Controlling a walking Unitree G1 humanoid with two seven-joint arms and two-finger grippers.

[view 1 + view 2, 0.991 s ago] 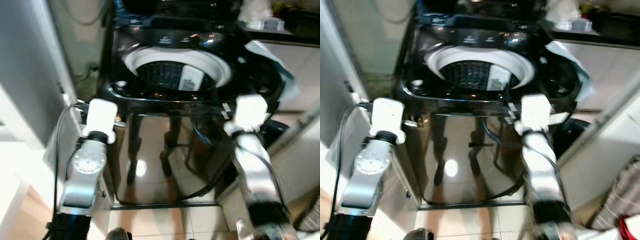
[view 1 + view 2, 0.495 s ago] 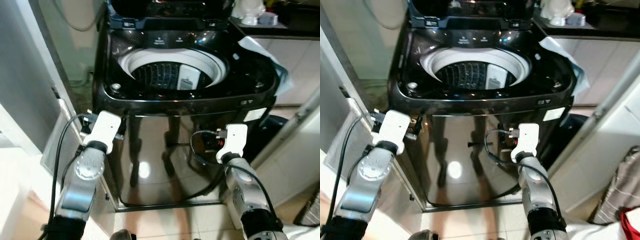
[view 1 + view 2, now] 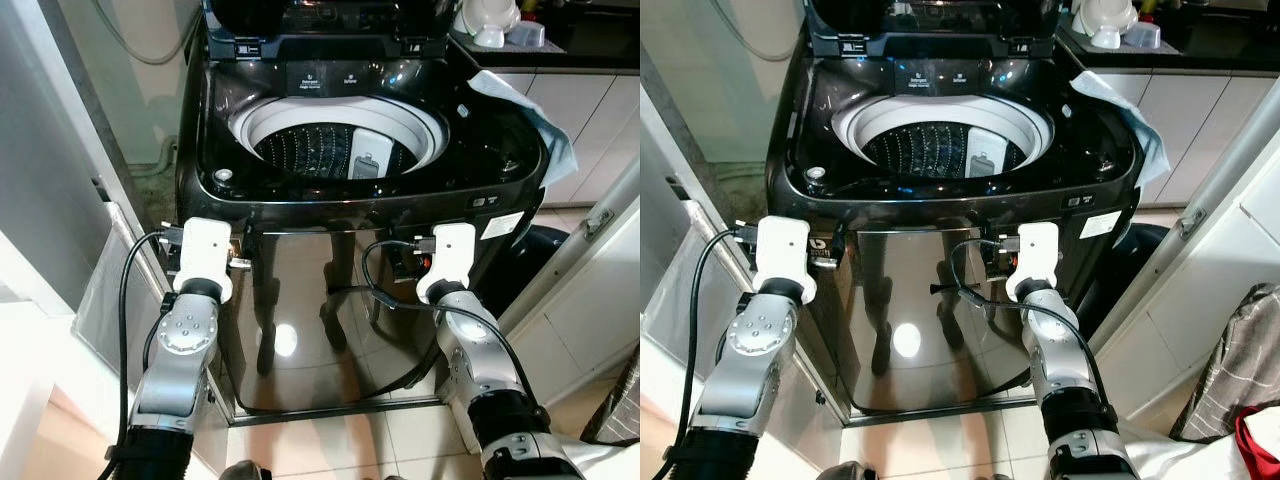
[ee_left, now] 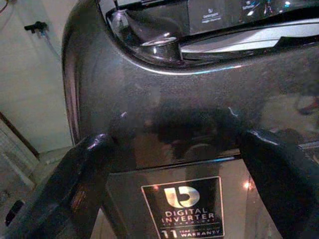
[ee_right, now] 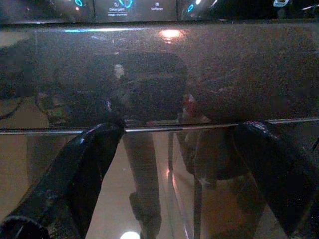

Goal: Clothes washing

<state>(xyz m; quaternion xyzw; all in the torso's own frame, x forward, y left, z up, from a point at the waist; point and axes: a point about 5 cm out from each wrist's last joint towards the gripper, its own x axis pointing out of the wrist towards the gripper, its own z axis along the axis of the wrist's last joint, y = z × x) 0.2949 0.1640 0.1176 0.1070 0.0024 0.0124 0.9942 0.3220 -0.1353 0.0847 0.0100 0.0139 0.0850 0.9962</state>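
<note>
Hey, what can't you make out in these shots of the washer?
- Drum bottom: the rim and the dark hide it in the eye views, so laundry inside cannot be told.
- Lid: cut off by the top edge.
- Panel labels: too small to read in the eye views.
- Left gripper and right gripper: finger bases cut off by the wrist views' edges.
- Cloth on the washer's right corner: its far side hangs out of sight.

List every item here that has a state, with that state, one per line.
Washing machine: lid raised, drum opening exposed.
Drum: looks empty, no clothes visible.
Blue cloth: draped over the machine's right corner.
Left gripper: jaws open, holding nothing.
Right gripper: jaws open, holding nothing.
</note>
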